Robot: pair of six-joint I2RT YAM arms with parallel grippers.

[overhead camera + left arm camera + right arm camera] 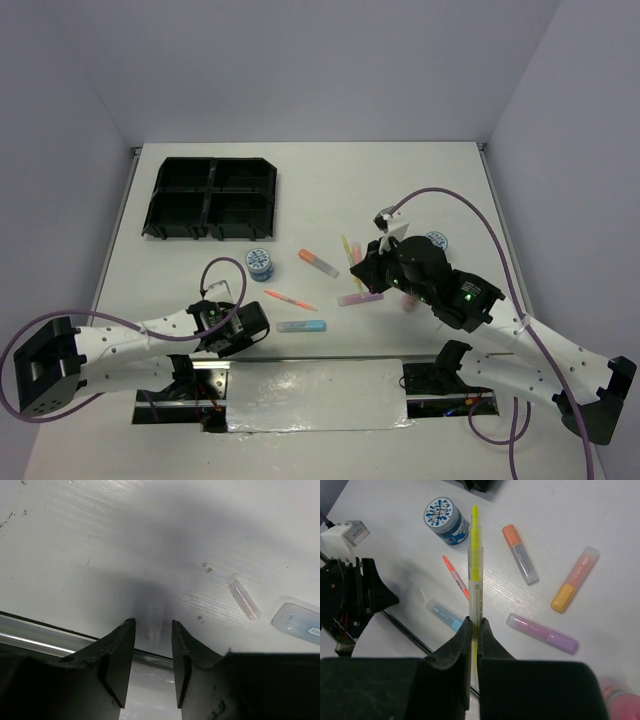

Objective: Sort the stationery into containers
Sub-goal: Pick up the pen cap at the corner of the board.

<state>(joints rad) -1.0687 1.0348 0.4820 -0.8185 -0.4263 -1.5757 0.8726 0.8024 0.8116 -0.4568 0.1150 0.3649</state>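
Note:
My right gripper (475,622) is shut on a thin yellow pen (476,565) and holds it above the table; in the top view it (368,270) hovers right of centre. Under it lie a blue jar with a blue-white lid, an orange highlighter (519,553), a pink-orange highlighter (575,578), a purple highlighter (542,632), a blue highlighter (445,614) and a thin orange pen (456,577). A pink-capped bottle (620,700) is at the lower right. My left gripper (153,630) is open and empty, low over the table left of the blue highlighter (300,625). The black four-compartment tray (210,197) stands at the far left.
A small clear cap (244,599) lies loose near the blue highlighter. A second jar is partly hidden behind the right arm. A metal strip (310,390) runs along the near table edge between the arm bases.

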